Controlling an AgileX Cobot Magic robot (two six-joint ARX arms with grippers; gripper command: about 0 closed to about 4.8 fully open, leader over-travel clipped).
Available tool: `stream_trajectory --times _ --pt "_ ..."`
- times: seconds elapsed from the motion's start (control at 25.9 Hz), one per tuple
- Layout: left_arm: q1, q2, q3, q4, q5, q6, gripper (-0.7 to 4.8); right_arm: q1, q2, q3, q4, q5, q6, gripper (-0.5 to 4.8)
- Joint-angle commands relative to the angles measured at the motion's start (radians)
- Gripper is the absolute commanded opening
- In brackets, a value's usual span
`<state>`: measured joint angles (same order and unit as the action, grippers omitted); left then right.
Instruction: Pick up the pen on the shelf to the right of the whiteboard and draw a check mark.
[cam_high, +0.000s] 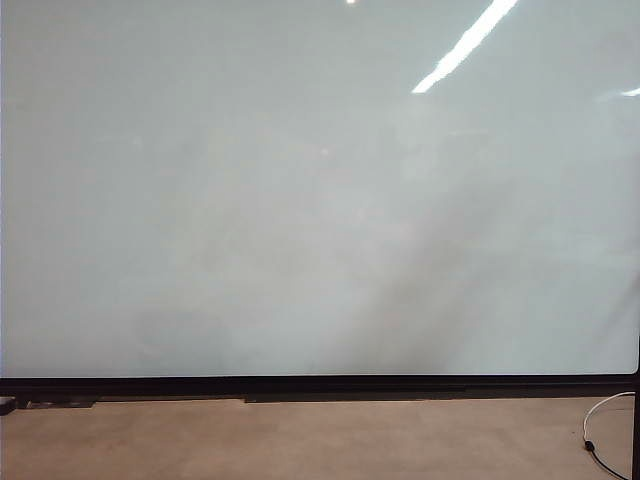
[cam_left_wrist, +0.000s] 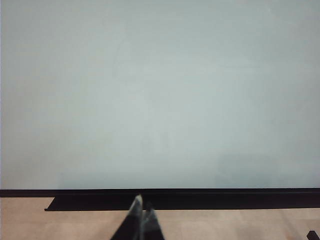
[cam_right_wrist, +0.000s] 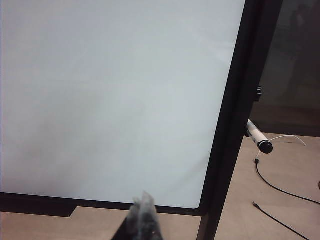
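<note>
The large glossy white whiteboard (cam_high: 320, 200) stands blank. Beyond its black right frame, the short pale pen (cam_right_wrist: 258, 138) sticks out. Left gripper (cam_left_wrist: 141, 210) and right gripper (cam_right_wrist: 144, 210) hover before it, fingers pressed together, empty.

place: you're in an office or lab room | evidence: large framed whiteboard (cam_high: 300, 200), ceiling strip light reflected, loose cable (cam_high: 600, 430) on floor

The right hand (cam_right_wrist: 144, 215) is sitting pinched together before the whiteboard (cam_right_wrist: 110, 95), near its lower corner. Beyond the black frame, the pen (cam_right_wrist: 259, 137) is sticking out, with a white cable (cam_right_wrist: 287, 138) trailing beside it.
</note>
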<state>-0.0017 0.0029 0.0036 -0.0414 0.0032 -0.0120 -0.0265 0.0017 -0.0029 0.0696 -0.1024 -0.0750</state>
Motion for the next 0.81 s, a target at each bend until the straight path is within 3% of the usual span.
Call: stream_trajectory --times 0.04,0.58,0.81 --pt "0.0 0.0 0.003 0.013 0.0 0.004 -0.05 0.0 0.0 0.004 0.015 -0.005 0.006 -0.06" --pt "0.0 0.0 0.003 0.013 0.0 0.004 -0.04 0.0 0.0 0.009 -0.014 -0.002 0.023 -0.06" --pt "0.0 0.0 0.003 0.013 0.0 0.004 -0.04 0.0 0.0 0.033 -0.052 0.067 0.022 -0.06"
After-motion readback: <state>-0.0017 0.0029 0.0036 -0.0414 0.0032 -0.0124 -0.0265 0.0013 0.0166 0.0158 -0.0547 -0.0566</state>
